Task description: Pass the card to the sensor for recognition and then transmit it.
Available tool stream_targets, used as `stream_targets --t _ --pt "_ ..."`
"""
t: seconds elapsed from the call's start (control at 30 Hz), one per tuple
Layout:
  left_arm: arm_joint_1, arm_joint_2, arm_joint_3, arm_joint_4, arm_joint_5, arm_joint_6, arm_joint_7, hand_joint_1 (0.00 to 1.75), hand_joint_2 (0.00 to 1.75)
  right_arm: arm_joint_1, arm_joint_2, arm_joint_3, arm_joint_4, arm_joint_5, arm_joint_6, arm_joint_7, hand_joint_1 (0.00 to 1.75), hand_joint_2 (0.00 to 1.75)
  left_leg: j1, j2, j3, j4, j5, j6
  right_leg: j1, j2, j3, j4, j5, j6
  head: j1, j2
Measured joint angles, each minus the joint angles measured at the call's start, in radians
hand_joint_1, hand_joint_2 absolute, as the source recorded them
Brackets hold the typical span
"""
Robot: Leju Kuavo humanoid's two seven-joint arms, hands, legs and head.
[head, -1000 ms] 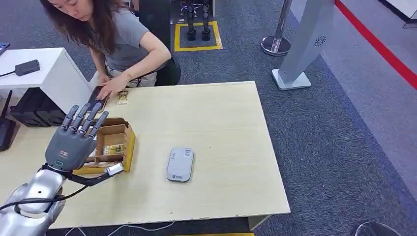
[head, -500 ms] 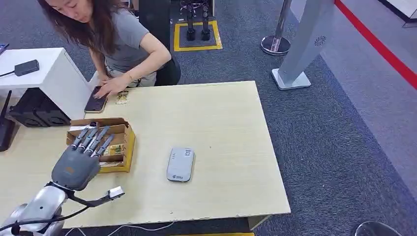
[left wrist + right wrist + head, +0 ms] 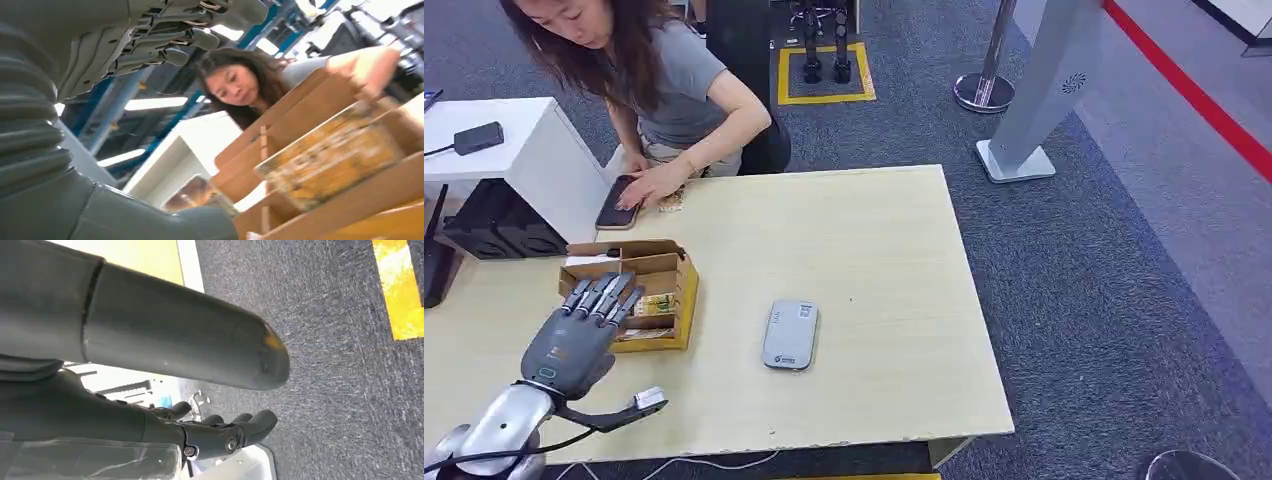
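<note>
1. Head view: left robot hand [image 3: 572, 335] has been drawn back and lowered since a second ago, fingers spread and empty, over the cardboard box [image 3: 676, 290] holding the card [image 3: 653, 304]; pickup is judged pending. Open table [image 3: 874, 300] lies around the sensor [image 3: 790, 335].
2. Left wrist view: card [image 3: 330, 160] is seen standing in the box, ungripped.
3. Right wrist view: right robot hand [image 3: 210, 432] hangs open, empty, over carpet.

I note a person [image 3: 664, 90] in a grey top at the far edge of the wooden table [image 3: 874, 300], one hand resting on a dark phone [image 3: 617, 207]. A white side table [image 3: 534, 150] stands beside them with a small black device [image 3: 479, 137] on it. Beyond, on grey carpet, I see a chrome post base [image 3: 984, 92] and a grey stand [image 3: 1044, 100].
</note>
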State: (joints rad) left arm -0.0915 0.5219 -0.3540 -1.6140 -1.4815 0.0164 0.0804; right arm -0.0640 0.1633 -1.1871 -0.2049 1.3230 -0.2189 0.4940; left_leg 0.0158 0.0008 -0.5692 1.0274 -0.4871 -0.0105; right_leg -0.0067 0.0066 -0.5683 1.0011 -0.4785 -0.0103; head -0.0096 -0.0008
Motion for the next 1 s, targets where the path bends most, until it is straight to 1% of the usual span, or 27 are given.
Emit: stream_targets --t 0.1,0.3,0.43,0.57,0.77,0.93,1.0 --pt "0.017 -0.002 0.013 -0.006 -0.049 -0.008 0.052 0.00 1.75 0.000 0.004 -0.002 0.000 0.000 -0.002 0.006 0.00 0.00 0.000 0.000 0.000 0.000 0.000 0.000 0.000 0.000 0.000 0.000 0.000 0.000 0.000 0.000" --pt "0.030 -0.005 0.043 -0.008 -0.082 -0.031 0.078 0.00 1.75 0.000 0.010 -0.008 0.000 -0.003 -0.004 0.008 0.00 0.00 0.000 0.000 0.000 0.000 0.000 0.000 0.000 0.000 0.000 0.000 0.000 0.000 0.000 0.000" --pt "0.030 -0.006 0.046 -0.007 -0.086 -0.053 0.101 0.00 1.75 0.000 0.010 -0.013 0.000 -0.007 -0.010 0.008 0.00 0.00 0.000 0.000 0.000 0.000 0.000 0.000 0.000 0.000 0.000 0.000 0.000 0.000 0.000 0.000" --pt "0.030 -0.008 0.047 -0.005 -0.086 -0.061 0.121 0.00 1.75 0.000 0.010 -0.016 0.000 -0.009 -0.016 0.008 0.00 0.00 0.000 0.000 0.000 0.000 0.000 0.000 0.000 0.000 0.000 0.000 0.000 0.000 0.000 0.000" --pt "0.030 -0.008 0.047 0.008 -0.086 -0.047 0.203 0.00 1.75 0.000 0.010 -0.016 0.000 0.001 -0.015 0.010 0.00 0.00 0.000 0.000 0.000 0.000 0.000 0.000 0.000 0.000 0.000 0.000 0.000 0.000 0.000 0.000" --pt "0.036 -0.016 0.066 0.034 -0.086 -0.016 0.245 0.00 1.75 0.000 0.010 -0.016 0.000 0.007 -0.013 0.010 0.00 0.00 0.000 0.000 0.000 0.000 0.000 0.000 0.000 0.000 0.000 0.000 0.000 0.000 0.000 0.000" --pt "0.040 -0.023 0.079 0.044 -0.086 -0.007 0.247 0.00 1.75 0.000 0.010 -0.016 0.000 0.007 -0.011 0.010 0.00 0.00 0.000 0.000 0.000 0.000 0.000 0.000 0.000 0.000 0.000 0.000 0.000 0.000 0.000 0.000"
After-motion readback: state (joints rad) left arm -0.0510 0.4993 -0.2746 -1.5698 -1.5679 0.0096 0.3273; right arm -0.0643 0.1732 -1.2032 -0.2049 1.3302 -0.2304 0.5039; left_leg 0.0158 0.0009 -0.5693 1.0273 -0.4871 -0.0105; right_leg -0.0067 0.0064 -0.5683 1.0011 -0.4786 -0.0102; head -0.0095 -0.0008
